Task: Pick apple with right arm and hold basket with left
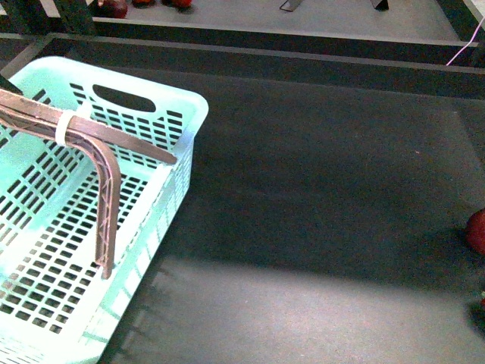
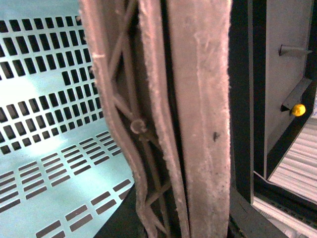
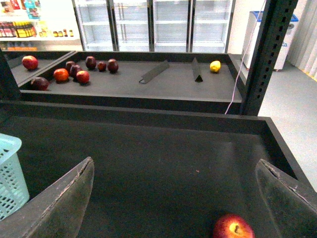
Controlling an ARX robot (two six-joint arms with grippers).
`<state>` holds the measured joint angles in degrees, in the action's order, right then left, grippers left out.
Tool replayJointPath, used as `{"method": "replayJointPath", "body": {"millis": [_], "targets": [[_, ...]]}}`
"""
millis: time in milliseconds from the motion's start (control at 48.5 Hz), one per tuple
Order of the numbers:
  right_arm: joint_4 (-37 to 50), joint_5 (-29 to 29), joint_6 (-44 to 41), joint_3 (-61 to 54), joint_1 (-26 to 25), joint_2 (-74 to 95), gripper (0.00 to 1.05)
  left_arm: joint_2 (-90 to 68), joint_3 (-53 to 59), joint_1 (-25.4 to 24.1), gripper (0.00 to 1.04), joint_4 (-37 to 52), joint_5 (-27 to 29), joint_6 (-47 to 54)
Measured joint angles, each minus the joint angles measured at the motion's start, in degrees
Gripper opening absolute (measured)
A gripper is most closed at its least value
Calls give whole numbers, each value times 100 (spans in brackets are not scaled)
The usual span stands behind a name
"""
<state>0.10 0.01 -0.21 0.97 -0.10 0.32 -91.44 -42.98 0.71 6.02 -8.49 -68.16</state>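
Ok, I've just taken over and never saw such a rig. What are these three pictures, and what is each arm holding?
It is a two-armed robot. The front view looks out from its body: the mint basket stands left on the dark tray, its handle raised. The left wrist view is a close-up from that arm: the left end effector appears shut on the handle. The right wrist view shows the right end effector open and empty, the apple lying on the tray close by. On the far shelf sit darker red fruits and a yellow fruit.
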Motion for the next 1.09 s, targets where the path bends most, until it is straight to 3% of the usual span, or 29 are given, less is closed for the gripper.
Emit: {"method": "replayJointPath", "body": {"millis": [247, 495, 845, 1093], "targets": [[0, 0, 0, 0, 0, 0, 96, 1023, 107, 278, 19, -426, -17, 533], [0, 2, 0, 0, 0, 0, 96, 1685, 107, 874, 19, -778, -70, 557], [0, 0, 0, 0, 0, 0, 96, 1674, -592, 2761, 19, -1014, 114, 385], [0, 2, 0, 0, 0, 0, 96, 1327, -1235, 3563, 19, -1132, 262, 417]]}}
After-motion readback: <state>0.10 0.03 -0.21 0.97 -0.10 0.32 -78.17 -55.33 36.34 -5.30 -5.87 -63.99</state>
